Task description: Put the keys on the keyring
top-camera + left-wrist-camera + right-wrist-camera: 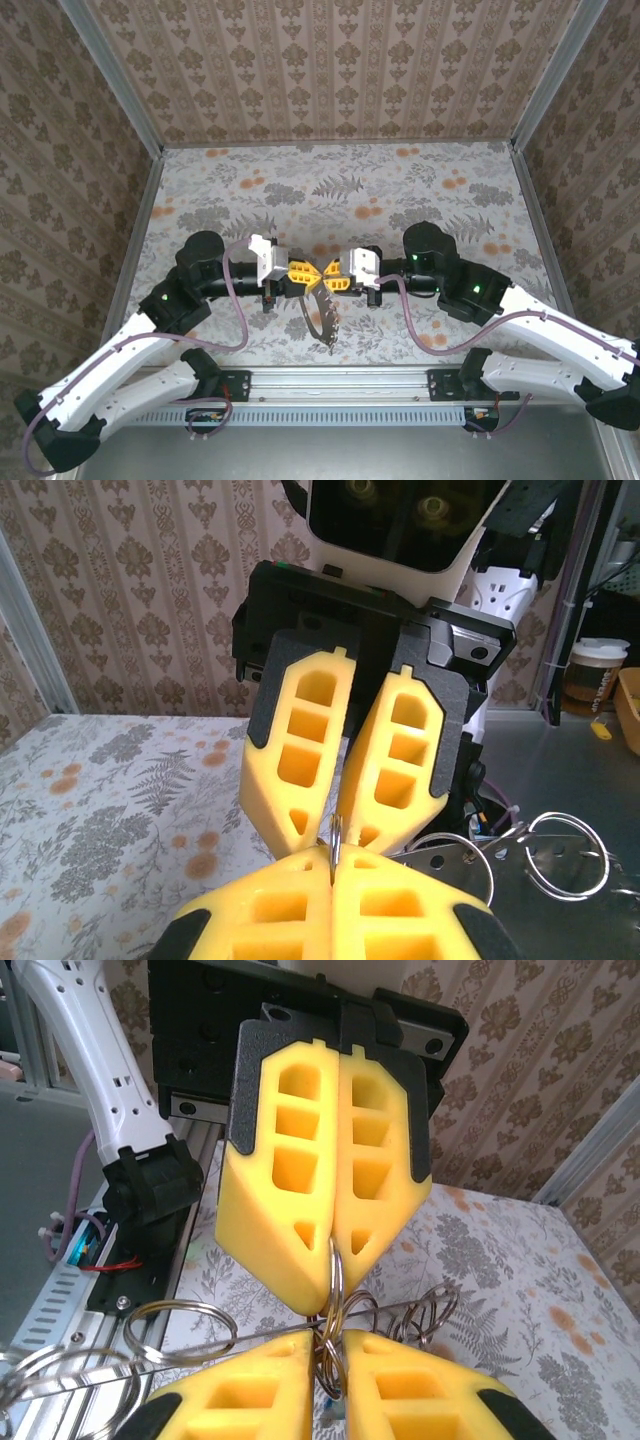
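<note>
Over the near middle of the table my left gripper (314, 273) and right gripper (323, 277) meet tip to tip. The keyring (335, 838) is a thin metal ring standing on edge. In the left wrist view my left gripper (333, 865) is shut on it, with the right gripper's yellow fingers (300, 750) facing from above. In the right wrist view the right gripper (335, 1355) pinches the same keyring (336, 1270) lower down, its jaws a little apart around the coils. A dark strap (325, 322) hangs below the tips. The keys are hidden.
More loose metal rings (170, 1325) on the dark strap hang beside the fingers, also seen as rings (570, 852) at the right. The aluminium rail (340, 380) with both arm bases runs along the near edge. Patterned walls enclose the floral table (350, 190).
</note>
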Available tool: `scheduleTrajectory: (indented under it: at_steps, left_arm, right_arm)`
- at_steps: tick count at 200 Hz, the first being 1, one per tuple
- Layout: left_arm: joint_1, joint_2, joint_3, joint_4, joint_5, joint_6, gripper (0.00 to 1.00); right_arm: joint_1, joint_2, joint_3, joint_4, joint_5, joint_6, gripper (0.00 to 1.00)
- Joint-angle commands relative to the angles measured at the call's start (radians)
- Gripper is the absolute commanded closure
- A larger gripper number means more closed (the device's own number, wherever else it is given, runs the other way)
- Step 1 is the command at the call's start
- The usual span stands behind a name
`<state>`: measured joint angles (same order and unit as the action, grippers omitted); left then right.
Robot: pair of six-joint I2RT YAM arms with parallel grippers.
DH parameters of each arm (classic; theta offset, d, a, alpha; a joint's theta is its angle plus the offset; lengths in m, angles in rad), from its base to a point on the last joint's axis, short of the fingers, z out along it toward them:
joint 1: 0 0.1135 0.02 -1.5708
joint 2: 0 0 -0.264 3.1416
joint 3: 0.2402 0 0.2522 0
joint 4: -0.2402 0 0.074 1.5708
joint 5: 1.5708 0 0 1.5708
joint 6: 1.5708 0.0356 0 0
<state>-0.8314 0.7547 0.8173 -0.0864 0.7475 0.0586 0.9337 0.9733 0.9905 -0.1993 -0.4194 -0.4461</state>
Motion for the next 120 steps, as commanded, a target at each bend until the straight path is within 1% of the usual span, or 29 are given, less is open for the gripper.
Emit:
scheduleTrajectory:
  at_steps: [1,11,35,50,68,80,98,120]
  left_arm:
    - [0.017,-0.019,-0.009,0.160,0.052,-0.053,1.00]
    - [0.024,-0.020,-0.013,0.172,0.061,-0.058,1.00]
    - [0.041,-0.023,-0.012,0.175,0.076,-0.066,1.00]
    - [0.048,-0.022,-0.011,0.174,0.085,-0.068,1.00]
    - [0.054,-0.015,-0.013,0.177,0.094,-0.074,1.00]
    - [0.057,-0.012,-0.012,0.178,0.099,-0.077,1.00]
    - [0.061,-0.011,-0.009,0.177,0.106,-0.078,1.00]
    - [0.067,-0.010,-0.007,0.169,0.124,-0.081,1.00]
  right_arm:
    - [0.004,-0.008,-0.018,0.009,-0.015,0.003,0.85]
    - [0.005,-0.008,-0.017,0.007,0.002,0.007,0.85]
    - [0.004,-0.009,-0.023,-0.004,0.047,0.016,0.80]
    - [0.004,-0.021,-0.039,0.016,0.110,0.027,0.78]
    - [0.004,-0.035,-0.047,0.016,0.174,0.018,0.79]
    - [0.004,-0.055,-0.059,0.026,0.169,0.020,0.81]
    - [0.004,-0.098,-0.088,0.061,0.128,0.027,0.84]
    - [0.004,-0.137,-0.108,0.086,0.091,0.030,0.84]
